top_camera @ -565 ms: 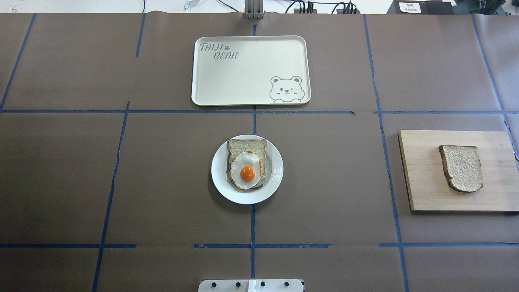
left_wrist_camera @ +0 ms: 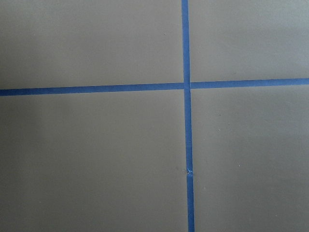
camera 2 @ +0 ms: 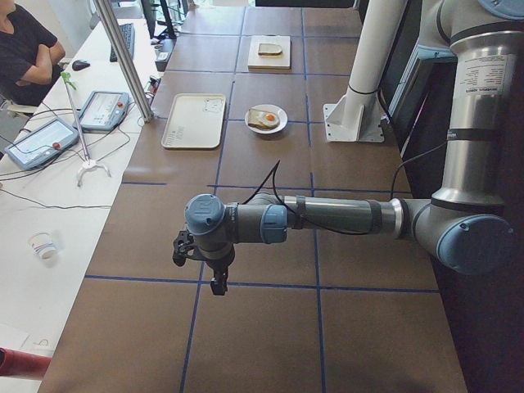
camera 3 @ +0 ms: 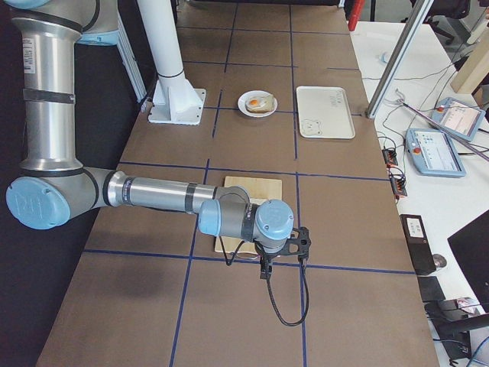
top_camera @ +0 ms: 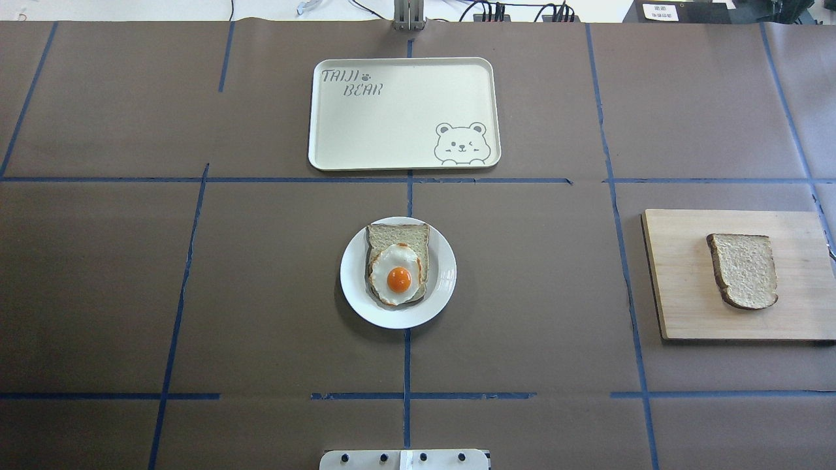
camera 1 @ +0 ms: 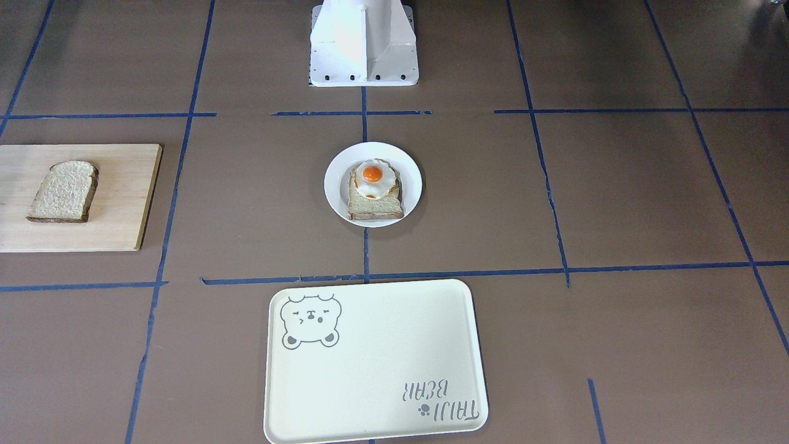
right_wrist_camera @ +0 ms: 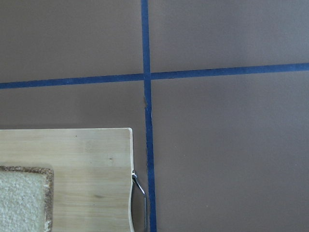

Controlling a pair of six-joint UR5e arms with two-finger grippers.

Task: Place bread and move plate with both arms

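The plain bread slice [top_camera: 744, 271] lies on a wooden board [top_camera: 679, 300] at the table's right side; it also shows in the front view [camera 1: 63, 191] and the right wrist view [right_wrist_camera: 21, 203]. The small white plate [top_camera: 353, 297] sits at the table's middle and holds a bread slice with a fried egg [top_camera: 398, 274]. The left gripper [camera 2: 201, 264] hangs over bare table far to the left. The right gripper [camera 3: 283, 256] hangs just past the board's outer edge. Both show only in the side views, so I cannot tell whether they are open or shut.
A cream tray with a bear drawing [top_camera: 405, 111] lies beyond the plate at the far side. The white pedestal base [camera 1: 363, 55] stands at the near middle edge. Blue tape lines cross the brown table cover. A metal handle [right_wrist_camera: 140, 193] sticks out from the board's edge.
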